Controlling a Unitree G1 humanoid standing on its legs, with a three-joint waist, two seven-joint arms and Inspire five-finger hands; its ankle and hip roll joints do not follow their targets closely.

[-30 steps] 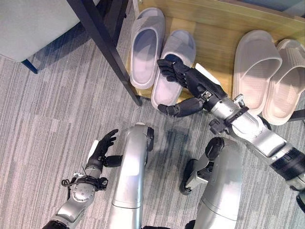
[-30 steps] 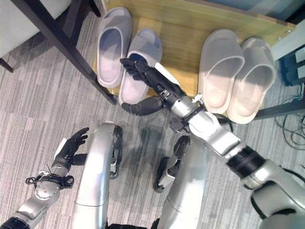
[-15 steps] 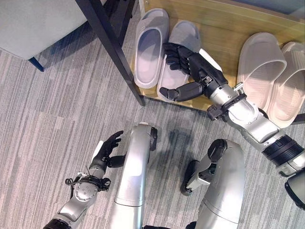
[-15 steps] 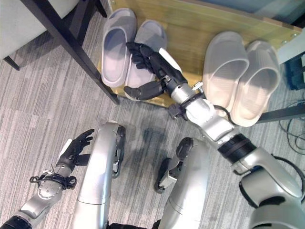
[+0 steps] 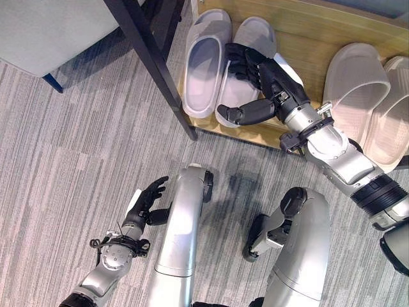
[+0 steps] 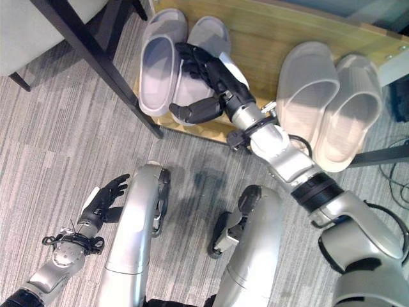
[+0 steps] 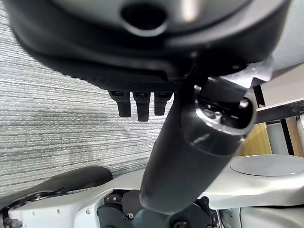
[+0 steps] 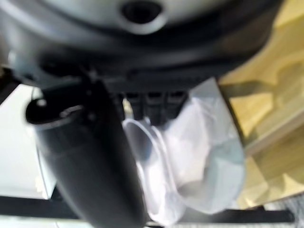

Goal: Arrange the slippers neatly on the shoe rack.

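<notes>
Right hand (image 5: 259, 83) against right grey slipper (image 5: 252, 38), has pushed it farther onto shoe rack (image 5: 307, 32), alongside mate (image 5: 204, 64). Left hand (image 5: 146, 198) relaxed, idle.

A low wooden shoe rack (image 5: 300, 38) sits on grey striped carpet (image 5: 77, 147). Two grey slippers (image 5: 206, 57) lie on the rack beside a dark post (image 5: 153, 67); two beige slippers (image 5: 358, 89) lie farther from that post.

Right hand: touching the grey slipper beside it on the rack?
Touching. In the left eye view the right hand lies on the right grey slipper, fingers curled over its strap and thumb at its heel; no gap shows. It sits on the shoe rack.
</notes>
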